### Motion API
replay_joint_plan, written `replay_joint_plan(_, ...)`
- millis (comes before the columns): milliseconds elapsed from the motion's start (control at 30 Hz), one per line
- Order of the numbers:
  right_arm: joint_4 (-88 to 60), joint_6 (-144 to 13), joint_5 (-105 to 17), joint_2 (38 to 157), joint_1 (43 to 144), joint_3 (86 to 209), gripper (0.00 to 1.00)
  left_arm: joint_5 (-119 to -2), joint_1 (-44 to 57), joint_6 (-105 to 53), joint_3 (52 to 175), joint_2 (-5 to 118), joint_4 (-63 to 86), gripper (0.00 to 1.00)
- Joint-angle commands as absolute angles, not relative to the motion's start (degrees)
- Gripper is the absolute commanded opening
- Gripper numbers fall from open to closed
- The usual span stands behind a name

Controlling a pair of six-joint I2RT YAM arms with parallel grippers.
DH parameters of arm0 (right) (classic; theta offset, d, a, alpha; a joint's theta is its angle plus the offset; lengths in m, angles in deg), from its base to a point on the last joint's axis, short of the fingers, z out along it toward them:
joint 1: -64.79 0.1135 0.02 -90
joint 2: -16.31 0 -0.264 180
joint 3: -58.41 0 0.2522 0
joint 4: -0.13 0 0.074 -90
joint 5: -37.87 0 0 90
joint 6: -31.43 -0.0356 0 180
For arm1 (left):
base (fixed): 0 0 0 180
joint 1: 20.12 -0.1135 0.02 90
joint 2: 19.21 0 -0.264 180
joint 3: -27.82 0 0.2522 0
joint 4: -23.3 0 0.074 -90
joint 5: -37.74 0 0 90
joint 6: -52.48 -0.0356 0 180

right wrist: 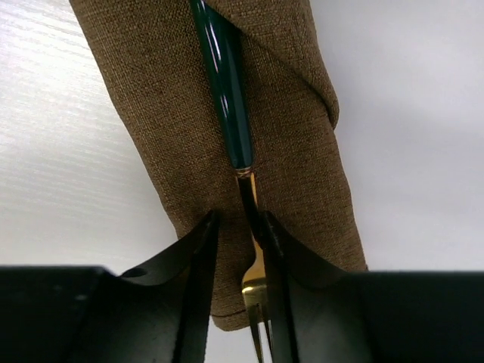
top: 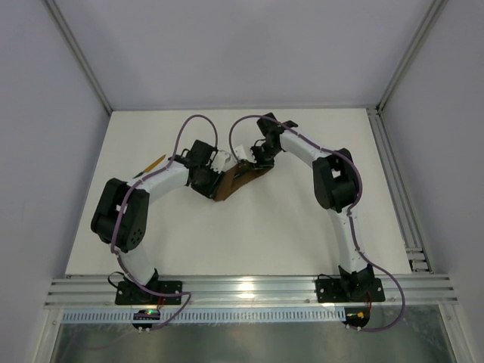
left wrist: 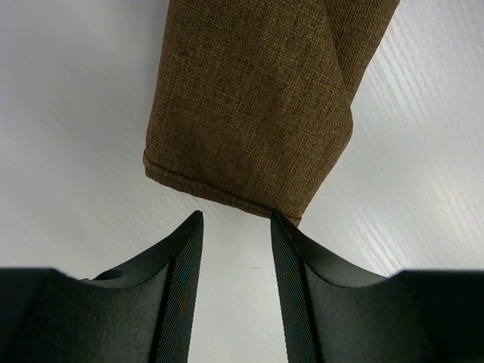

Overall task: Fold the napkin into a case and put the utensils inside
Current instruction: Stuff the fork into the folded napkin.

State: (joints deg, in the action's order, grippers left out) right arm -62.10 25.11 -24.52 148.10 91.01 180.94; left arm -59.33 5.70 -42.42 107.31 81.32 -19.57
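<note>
The brown napkin lies folded into a narrow case at the table's middle. A fork with a dark handle and gold head lies on the case, its handle tucked under the diagonal fold. My right gripper straddles the fork's neck. The fork rests against the right finger, and a gap shows on its other side. My left gripper stands open at the case's other end, holding nothing, one fingertip at the cloth's hem. A second utensil lies on the table to the left.
Both arms reach in over the white table and meet at the cloth, my left gripper and right gripper close together. A metal rail runs along the table's right edge, with walls behind and to both sides.
</note>
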Motion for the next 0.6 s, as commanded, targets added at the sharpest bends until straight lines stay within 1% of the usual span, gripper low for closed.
replay_joint_plan(0,-62.4,24.1,-24.6,148.5,91.5,184.4,0.31,-59.1,5.8,-42.5,106.7,81.5,-18.2,0.42)
replay_joint_plan(333,-64.1,26.1,-25.8,147.0,91.9,184.5,0.29,-58.4,5.8,-42.8,107.1,81.7,-17.7,0.42)
replay_joint_plan(400,-64.0,26.4,-26.9,147.4,92.2,184.5,0.26,-58.4,5.8,-42.9,107.1,81.8,-17.7,0.42)
replay_joint_plan(433,-64.2,26.8,-27.4,147.5,92.3,184.7,0.21,-58.3,5.8,-42.9,107.1,81.9,-17.8,0.42)
replay_joint_plan(467,-64.2,26.8,-27.8,147.6,92.5,184.7,0.19,-58.4,5.8,-43.0,107.1,81.9,-17.7,0.42)
replay_joint_plan(567,-64.0,27.0,-28.0,147.5,92.6,184.9,0.16,-58.6,5.8,-43.0,107.1,81.9,-17.7,0.42)
